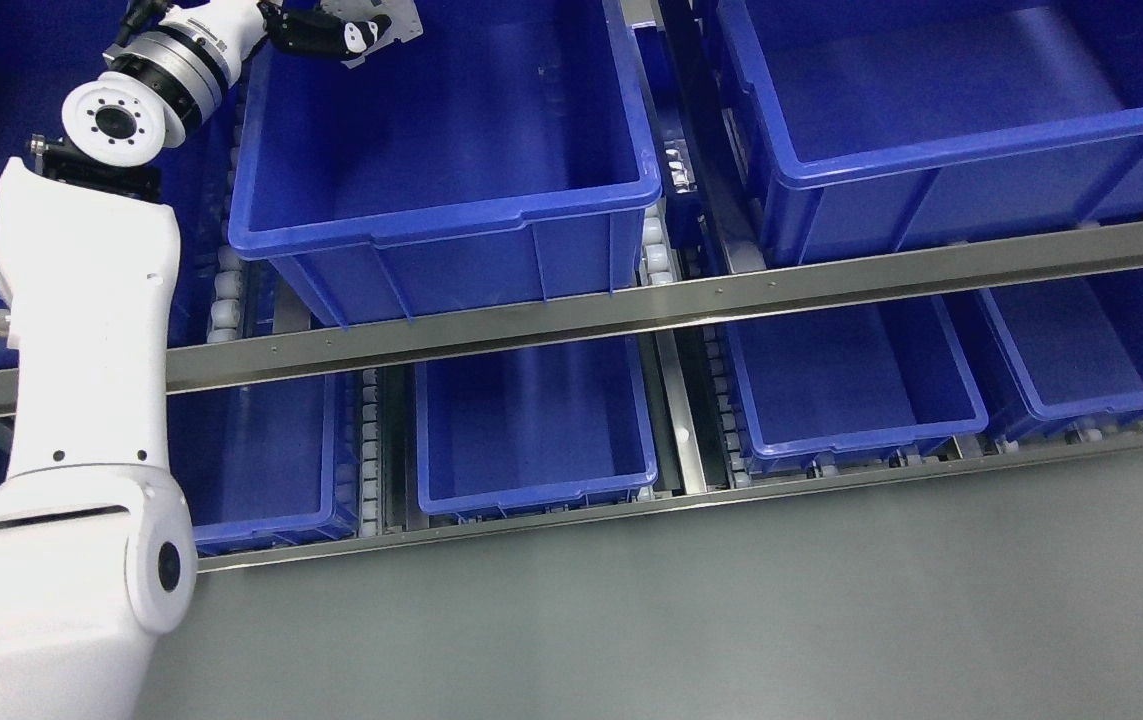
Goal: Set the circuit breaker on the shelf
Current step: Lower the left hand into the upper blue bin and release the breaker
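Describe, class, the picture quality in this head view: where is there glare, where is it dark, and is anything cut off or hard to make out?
Head view: soft glare streaks the upper left bin and the steel rail; the top left corner is dark; the left hand is cropped by the top edge, so its fingers are unclear; the frame is tilted.

My arm (81,330): white shell, black cable. My left hand (336,30): black with white patches (silver plate behind it). Bins (451,200): solid deep blue, all of them. Shelf rail (631,310): plain steel grey. Floor (731,620): dull grey-green.
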Tool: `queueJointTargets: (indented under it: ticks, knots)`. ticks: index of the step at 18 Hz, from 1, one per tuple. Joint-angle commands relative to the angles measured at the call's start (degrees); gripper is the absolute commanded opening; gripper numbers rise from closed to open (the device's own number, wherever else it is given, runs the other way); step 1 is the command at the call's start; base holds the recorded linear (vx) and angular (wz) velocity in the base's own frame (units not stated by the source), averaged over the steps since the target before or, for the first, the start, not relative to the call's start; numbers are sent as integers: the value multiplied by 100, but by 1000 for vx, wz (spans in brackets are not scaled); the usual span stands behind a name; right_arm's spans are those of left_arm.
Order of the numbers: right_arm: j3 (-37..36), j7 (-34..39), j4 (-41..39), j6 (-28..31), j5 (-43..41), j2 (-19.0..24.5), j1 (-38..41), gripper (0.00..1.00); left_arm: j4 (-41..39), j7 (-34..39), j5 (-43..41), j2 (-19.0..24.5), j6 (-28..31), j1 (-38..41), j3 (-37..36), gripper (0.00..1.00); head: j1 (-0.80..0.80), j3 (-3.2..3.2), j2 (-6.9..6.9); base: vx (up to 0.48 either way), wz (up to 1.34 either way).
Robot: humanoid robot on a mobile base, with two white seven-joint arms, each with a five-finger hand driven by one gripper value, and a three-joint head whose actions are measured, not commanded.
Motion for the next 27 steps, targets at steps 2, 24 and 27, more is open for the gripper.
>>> queueJointTargets:
  ticks: [2,24,27]
  knots:
    - [0,4,1,-177,-6,-100,97,100,761,83,-58,-51,8,-148,-274,8,0,0,0,157,-15]
    - [0,4,1,-177,-6,-100,97,100,1771,724,-304,-401,61,159,-1134,11,0,0,-1,87,-21]
    - [0,4,-8,-177,3,-100,97,100,2008,733,-304,-542,78,124,-1328,11,0,0,-1,0,0]
